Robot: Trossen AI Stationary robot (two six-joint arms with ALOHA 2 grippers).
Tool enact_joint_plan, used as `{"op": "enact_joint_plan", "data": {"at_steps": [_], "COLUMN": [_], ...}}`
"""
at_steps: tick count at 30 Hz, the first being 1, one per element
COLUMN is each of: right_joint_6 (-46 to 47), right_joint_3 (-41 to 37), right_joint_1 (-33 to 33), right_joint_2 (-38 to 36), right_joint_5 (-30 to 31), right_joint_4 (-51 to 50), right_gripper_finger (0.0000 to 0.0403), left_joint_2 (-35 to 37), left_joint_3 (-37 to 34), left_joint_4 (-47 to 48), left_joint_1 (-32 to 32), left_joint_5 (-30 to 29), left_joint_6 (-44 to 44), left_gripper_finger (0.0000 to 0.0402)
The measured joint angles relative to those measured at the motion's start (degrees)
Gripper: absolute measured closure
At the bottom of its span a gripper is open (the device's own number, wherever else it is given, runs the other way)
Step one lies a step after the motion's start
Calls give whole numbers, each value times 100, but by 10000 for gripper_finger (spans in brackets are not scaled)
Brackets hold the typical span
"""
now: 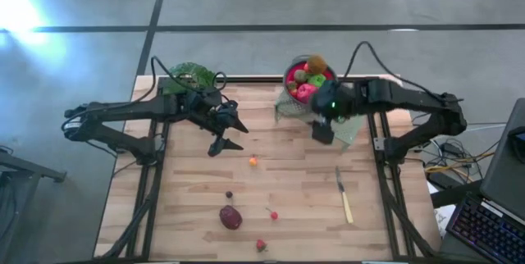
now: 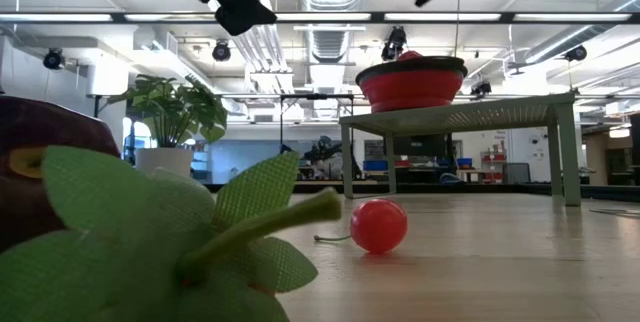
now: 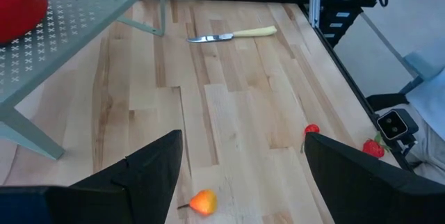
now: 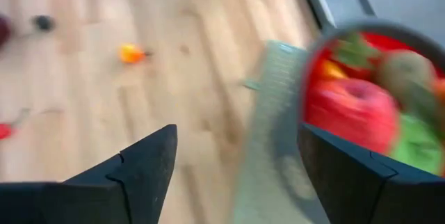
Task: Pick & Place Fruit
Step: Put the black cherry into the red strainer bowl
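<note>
Pick-and-place of fruit, partly complete. The red bowl (image 1: 309, 78), on a perforated stand (image 1: 289, 110) at the far edge of the worktop (image 1: 189, 207), already holds several pieces, among them a red apple (image 4: 348, 116), a green piece (image 1: 317, 80) and a brown kiwi (image 1: 315, 64).

The right hand (image 1: 322, 131) hangs just in front of the bowl, fingers apart and nothing between them. The left hand (image 1: 230, 135) hovers over the worktop with fingers spread and empty; the small orange fruit (image 1: 253, 161) lies just ahead of it, the nearest loose piece.

Still to be moved, all well apart from both hands toward the near edge: a maroon plum-like fruit (image 1: 230, 217), a small dark piece (image 1: 229, 194), a red cherry-like piece (image 1: 273, 215) and a strawberry (image 1: 261, 246). A knife (image 1: 344, 196) lies on the near side of the right hand.

In the low view a green leafy shape (image 2: 180, 242) fills the foreground and is the strawberry's top. The right wrist view is smeared, so the bowl's full count is uncertain.
</note>
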State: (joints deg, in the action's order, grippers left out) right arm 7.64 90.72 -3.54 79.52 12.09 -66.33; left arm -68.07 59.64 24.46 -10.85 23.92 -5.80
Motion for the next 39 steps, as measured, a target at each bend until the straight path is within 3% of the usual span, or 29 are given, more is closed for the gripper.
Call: {"op": "enact_joint_plan", "data": {"at_steps": [12, 19, 25, 32, 39], "right_joint_6": [588, 1095, 1469, 1492, 1441], "right_joint_3": [-9, -69, -226, -354, -356], "right_joint_1": [1669, 1954, 1955, 1955, 1953], "right_joint_2": [311, 311, 307, 298, 295], "right_joint_5": [702, 930, 1180, 1406, 1693], "right_joint_4": [178, 16, -507, -684, -680], "right_gripper_finger": [142, 160, 173, 182, 178], "left_joint_2": [0, 0, 0, 0, -101], "left_joint_3": [0, 0, 2, 2, -86], "left_joint_4": [-49, -179, 73, 1281, 1347], "left_joint_1": [4, 4, 13, 586, 1850], "left_joint_5": [0, 0, 34, 85, -1103], "left_joint_6": [276, 365, 970, -710, -1315], "left_gripper_finger": [94, 94, 94, 94, 94]}}
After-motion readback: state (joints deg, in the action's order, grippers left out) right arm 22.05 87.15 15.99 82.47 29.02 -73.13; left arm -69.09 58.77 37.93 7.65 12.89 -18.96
